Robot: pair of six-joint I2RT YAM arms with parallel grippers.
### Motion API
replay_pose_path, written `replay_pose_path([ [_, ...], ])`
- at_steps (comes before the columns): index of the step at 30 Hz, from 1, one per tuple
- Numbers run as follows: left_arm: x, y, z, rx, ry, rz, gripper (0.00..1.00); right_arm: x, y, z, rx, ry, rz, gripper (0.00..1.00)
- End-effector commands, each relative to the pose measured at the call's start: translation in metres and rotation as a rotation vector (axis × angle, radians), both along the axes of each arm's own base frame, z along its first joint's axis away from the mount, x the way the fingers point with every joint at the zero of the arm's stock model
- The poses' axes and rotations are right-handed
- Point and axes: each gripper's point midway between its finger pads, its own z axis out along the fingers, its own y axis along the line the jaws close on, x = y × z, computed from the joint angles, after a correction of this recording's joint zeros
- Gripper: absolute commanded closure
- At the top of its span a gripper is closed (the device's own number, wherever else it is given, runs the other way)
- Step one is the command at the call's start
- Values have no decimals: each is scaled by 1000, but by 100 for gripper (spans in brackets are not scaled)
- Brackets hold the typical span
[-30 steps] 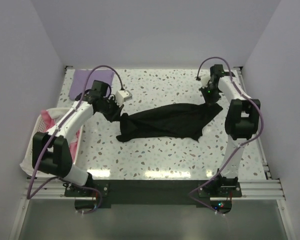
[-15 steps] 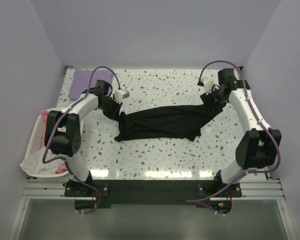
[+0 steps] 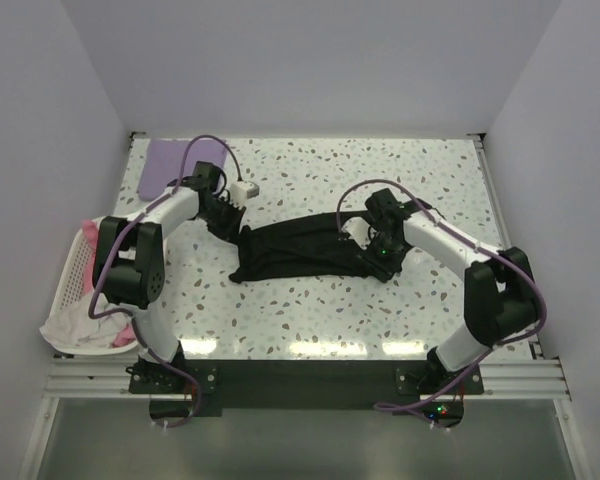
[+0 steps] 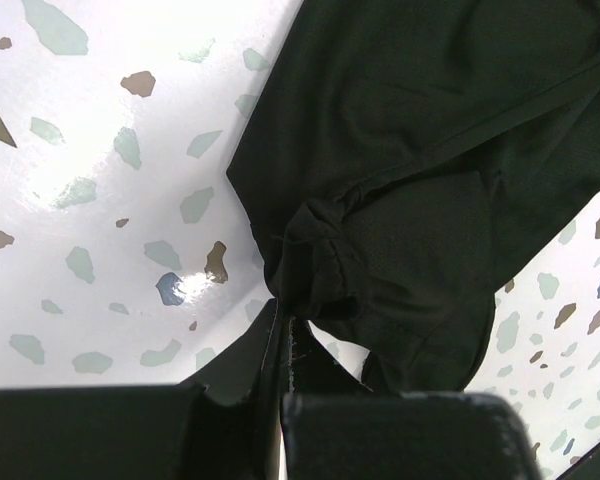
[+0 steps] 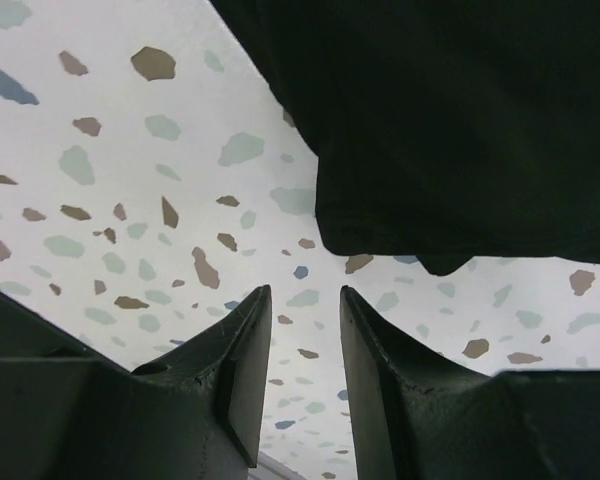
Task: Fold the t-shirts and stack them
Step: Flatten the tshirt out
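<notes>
A black t-shirt (image 3: 305, 250) lies bunched in a long strip across the middle of the speckled table. My left gripper (image 3: 236, 226) is at its left end, shut on a fold of the black cloth (image 4: 320, 290); the left wrist view shows the fingertips (image 4: 280, 345) pinched together on it. My right gripper (image 3: 382, 258) hovers at the shirt's right near edge. Its jaws stand open and empty (image 5: 305, 305) over bare table, just short of the shirt's hem (image 5: 450, 150).
A folded purple shirt (image 3: 173, 162) lies at the back left corner. A white basket (image 3: 72, 283) with pink and white clothes (image 3: 80, 325) stands off the table's left edge. The walls close in on three sides.
My right arm has swung from the back right in toward the middle and down to the shirt's near right edge. The shirt's right end now lies flatter and shorter. The left gripper has held its place.
</notes>
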Motion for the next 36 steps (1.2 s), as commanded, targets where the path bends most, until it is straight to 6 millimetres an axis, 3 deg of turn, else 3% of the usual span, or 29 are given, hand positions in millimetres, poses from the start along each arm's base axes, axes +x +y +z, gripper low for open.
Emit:
replay_pose_path([
  [1, 11, -5, 12, -29, -34, 1, 99, 21, 5, -9, -48, -92, 20, 62],
  [6, 11, -4, 10, -23, -29, 5, 99, 23, 11, -24, -74, -104, 51, 61],
  [13, 12, -3, 11, -19, -32, 2, 98, 36, 2, -44, -166, -161, 54, 57],
  [18, 9, -2, 7, -12, -21, -7, 97, 34, -6, -51, -207, -163, 47, 58],
  [21, 9, -2, 8, -10, -21, -11, 97, 34, -9, -49, -219, -171, 47, 68],
  [22, 10, -1, 9, -8, -25, -18, 96, 33, -10, -47, -220, -167, 50, 80],
  [24, 11, -3, 14, -10, -34, -36, 93, 33, -5, -33, -192, -170, 47, 97],
  [25, 12, -2, 19, -11, -51, -53, 92, 33, -5, -26, -185, -177, 45, 100],
  [30, 21, -2, 45, -8, -125, -112, 85, 40, -1, 30, -132, -268, 42, 100],
  [31, 22, 1, 46, -2, -130, -116, 84, 43, 1, 48, -106, -314, 38, 100],
  [36, 37, 22, 46, 1, -145, -68, 84, 47, -4, 88, -69, -411, -7, 100],
])
